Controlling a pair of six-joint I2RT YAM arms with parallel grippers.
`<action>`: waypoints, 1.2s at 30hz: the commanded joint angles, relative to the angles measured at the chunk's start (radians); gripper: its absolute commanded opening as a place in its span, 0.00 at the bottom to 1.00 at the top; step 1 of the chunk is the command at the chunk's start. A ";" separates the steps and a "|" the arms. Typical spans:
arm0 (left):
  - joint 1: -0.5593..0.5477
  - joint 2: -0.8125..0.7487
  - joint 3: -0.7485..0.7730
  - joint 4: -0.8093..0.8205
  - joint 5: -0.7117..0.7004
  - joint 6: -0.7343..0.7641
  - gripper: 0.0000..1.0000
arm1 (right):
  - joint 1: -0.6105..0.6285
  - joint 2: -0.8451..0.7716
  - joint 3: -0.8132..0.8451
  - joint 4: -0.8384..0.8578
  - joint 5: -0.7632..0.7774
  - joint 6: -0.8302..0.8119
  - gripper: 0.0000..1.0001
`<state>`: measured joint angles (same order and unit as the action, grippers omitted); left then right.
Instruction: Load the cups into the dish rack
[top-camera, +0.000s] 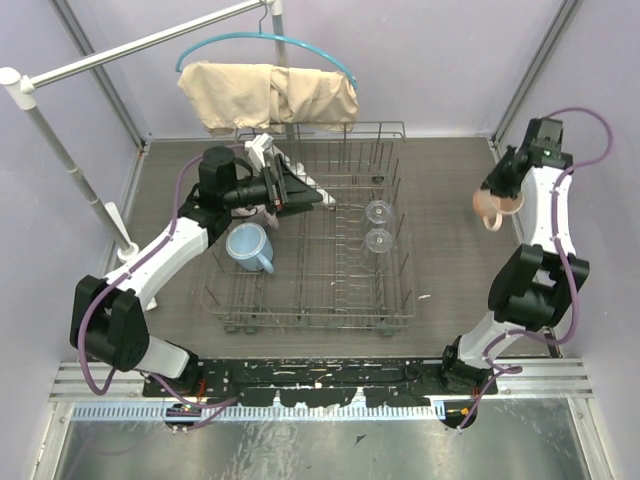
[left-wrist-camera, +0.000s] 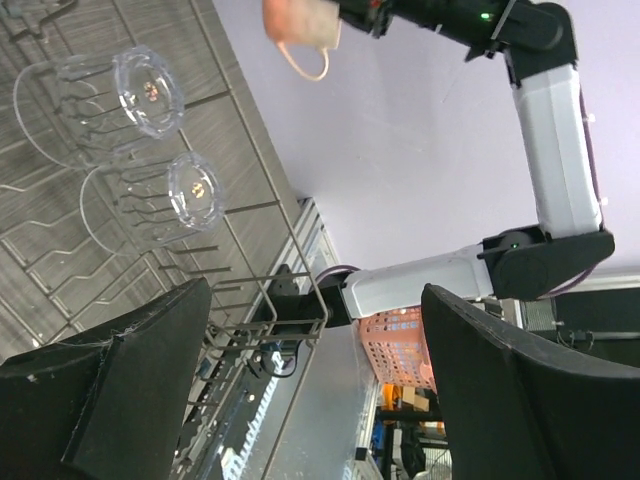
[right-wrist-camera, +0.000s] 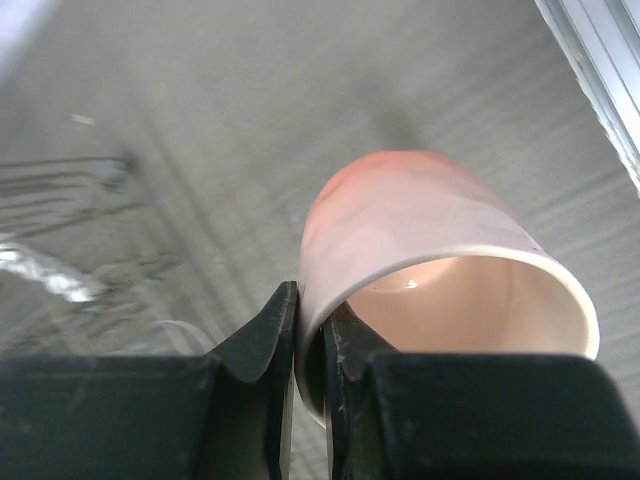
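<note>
The right pincer (right-wrist-camera: 312, 310) squeezed the peach-orange handled mug (right-wrist-camera: 430, 230); it likely needed carrying into the grey wire dish rack (top-camera: 310, 318) next; the left pincer (left-wrist-camera: 315, 290) gaped wide, empty.

Pale lilac walls (top-camera: 450, 60) on three sides, evenly lit, no hard shadows. Counter (top-camera: 450, 200) is grey wood-grain. White clothes rail (top-camera: 62, 150) stands at the left side. A teal hanger (top-camera: 305, 45) on it carries a beige cloth (top-camera: 270, 95). Aluminium track (top-camera: 565, 375) runs along the near edge. Left wrist view: pink slatted crate (left-wrist-camera: 395, 350) beyond the counter.
</note>
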<state>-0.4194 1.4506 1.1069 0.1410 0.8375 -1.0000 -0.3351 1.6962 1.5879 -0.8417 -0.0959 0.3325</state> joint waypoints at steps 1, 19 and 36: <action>0.001 -0.002 0.017 0.077 0.050 -0.037 0.93 | 0.000 -0.173 0.154 0.086 -0.158 0.144 0.01; -0.212 0.085 0.215 0.130 -0.217 0.027 0.93 | 0.158 -0.457 -0.177 1.060 -0.637 1.069 0.01; -0.234 0.137 0.411 0.017 -0.232 0.069 0.94 | 0.452 -0.424 -0.284 1.339 -0.610 1.249 0.01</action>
<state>-0.6434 1.5822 1.4826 0.1860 0.6109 -0.9569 0.1028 1.2835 1.2823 0.3161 -0.7208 1.5368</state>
